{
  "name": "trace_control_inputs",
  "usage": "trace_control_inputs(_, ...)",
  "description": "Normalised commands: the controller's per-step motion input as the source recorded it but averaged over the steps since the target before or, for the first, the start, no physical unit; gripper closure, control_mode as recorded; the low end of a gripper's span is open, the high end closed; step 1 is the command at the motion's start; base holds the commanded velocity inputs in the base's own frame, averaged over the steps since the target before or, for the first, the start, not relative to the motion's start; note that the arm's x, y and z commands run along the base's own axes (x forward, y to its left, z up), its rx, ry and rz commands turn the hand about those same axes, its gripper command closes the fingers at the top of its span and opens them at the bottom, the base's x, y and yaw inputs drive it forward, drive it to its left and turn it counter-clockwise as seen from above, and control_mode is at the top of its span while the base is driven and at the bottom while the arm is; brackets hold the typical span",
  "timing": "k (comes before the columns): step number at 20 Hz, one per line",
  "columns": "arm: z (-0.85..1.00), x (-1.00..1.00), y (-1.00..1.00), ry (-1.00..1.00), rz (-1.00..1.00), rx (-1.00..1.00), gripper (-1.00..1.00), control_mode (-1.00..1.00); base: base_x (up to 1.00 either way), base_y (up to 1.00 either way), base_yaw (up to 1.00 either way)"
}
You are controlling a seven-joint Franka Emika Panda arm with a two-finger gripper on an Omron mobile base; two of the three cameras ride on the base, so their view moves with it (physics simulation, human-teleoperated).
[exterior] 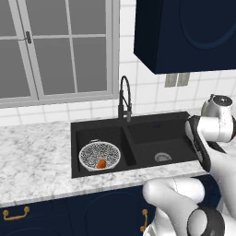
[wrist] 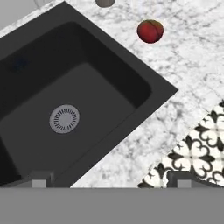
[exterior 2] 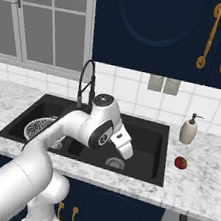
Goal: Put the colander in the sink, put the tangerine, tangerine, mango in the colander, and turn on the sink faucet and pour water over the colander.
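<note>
One fruit left on the counter — the mango [exterior 2: 180, 162] sits on the marble right of the sink [exterior 2: 156, 176], just in front of the soap bottle [exterior 2: 188, 131] but clear of it. In the hand view the mango [wrist: 150, 31] is up and to the right, well apart from the fingertips [wrist: 39, 180] at the bottom edge, with the sink's right rim and a stretch of bare counter between. It is near-round, so I see no long axis to align to; any approach angle should do.

Gripper [exterior 2: 125, 148] hangs over the right basin, above the drain [wrist: 64, 118], jaws spread wide, holding nothing. Judging by the layout, next move is out of the basin, rightward over the rim to the mango.

Colander [exterior: 99, 156] is already in the left basin with one orange fruit [exterior: 101, 163] showing inside; whether the second tangerine is in there I cannot tell. Faucet [exterior: 124, 99] stands at the back between the basins — no water running.

Obstacles: only the soap bottle behind the mango — a reach that overshoots could clip it. Counter around the mango is otherwise bare. On the carry back to the colander the basin divider and faucet spout need clearance.
</note>
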Motion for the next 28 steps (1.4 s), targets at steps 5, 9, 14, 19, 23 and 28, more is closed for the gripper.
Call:
trace_control_inputs(5, -0.01, 0.59, -1.00, 0.05, -0.18, -0.01, -1.00, -1.00, 0.00, 0.00, 0.00)
trace_control_inputs(9, 0.00, 0.45, -0.99, 0.08, -0.11, 0.00, -1.00, -1.00, 0.00, 0.00, 0.00)
trace_control_inputs(14, 0.00, 0.24, -0.85, 0.06, -0.03, 0.00, -1.00, -1.00, 0.00, 0.00, 0.00)
trace_control_inputs(19, -0.04, 0.17, -0.60, 0.05, 0.02, 0.00, -1.00, -1.00, 0.00, 0.00, 0.00)
trace_control_inputs(23, -0.24, 0.04, -0.48, 0.04, 0.16, 0.00, -1.00, -1.00, 0.00, 0.00, 0.00)
trace_control_inputs(28, -0.30, 0.12, -0.28, 0.05, 0.24, 0.00, -1.00, -1.00, 0.00, 0.00, 0.00)
